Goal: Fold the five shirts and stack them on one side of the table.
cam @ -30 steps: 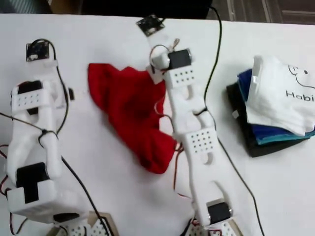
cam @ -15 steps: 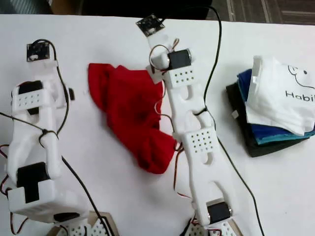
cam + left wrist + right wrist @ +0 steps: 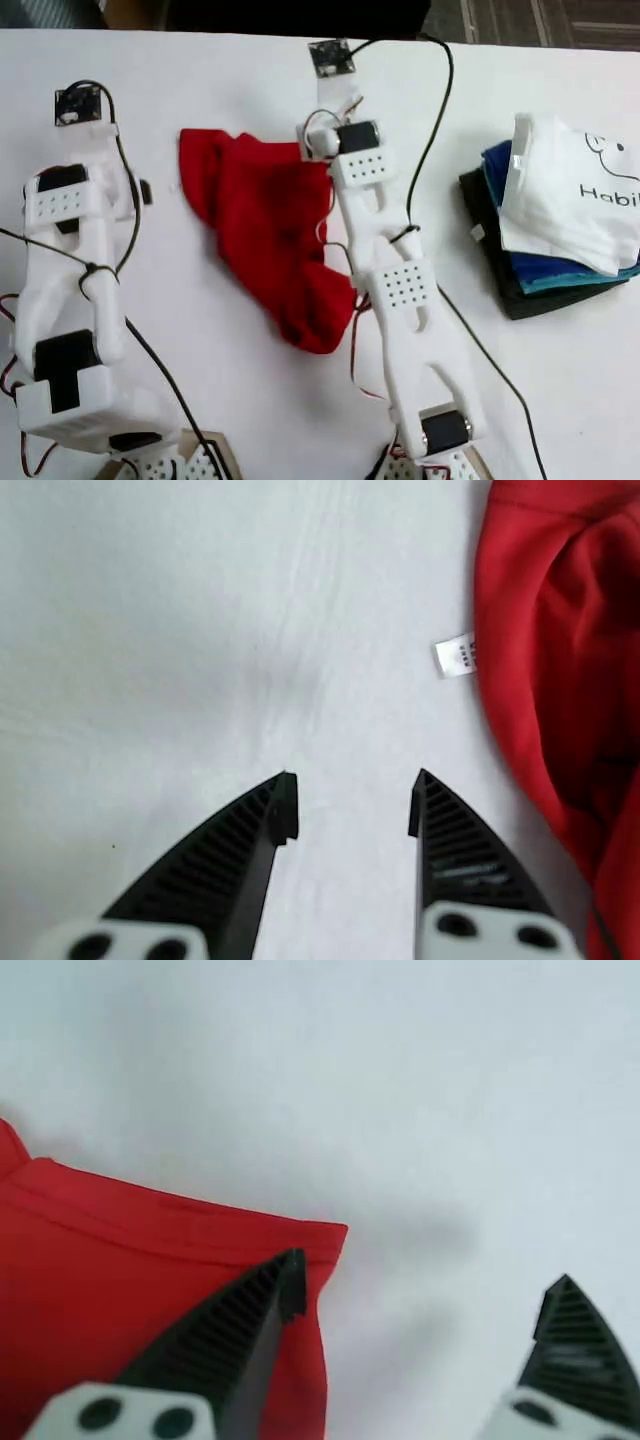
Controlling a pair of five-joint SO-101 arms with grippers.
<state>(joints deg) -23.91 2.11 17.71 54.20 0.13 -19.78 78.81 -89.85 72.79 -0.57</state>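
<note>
Red shirt [image 3: 265,235] lies rumpled on the counter [image 3: 200,80] btwn the 2 arms; folded stack [image 3: 560,225] sits apart at the right side, prob. to keep the work area free. Right claw [image 3: 425,1295] is spread, straddling a shirt corner, 1 finger over cloth, 1 over bare counter; left claw [image 3: 350,805], also spread, hangs just beside the shirt's edge.

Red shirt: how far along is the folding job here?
Done: a stack of folded shirts sits at one side of the table. In hand: the right pincer hangs open over a corner of the crumpled red shirt; the left pincer is open beside it. Left: fold and stack it.
</note>
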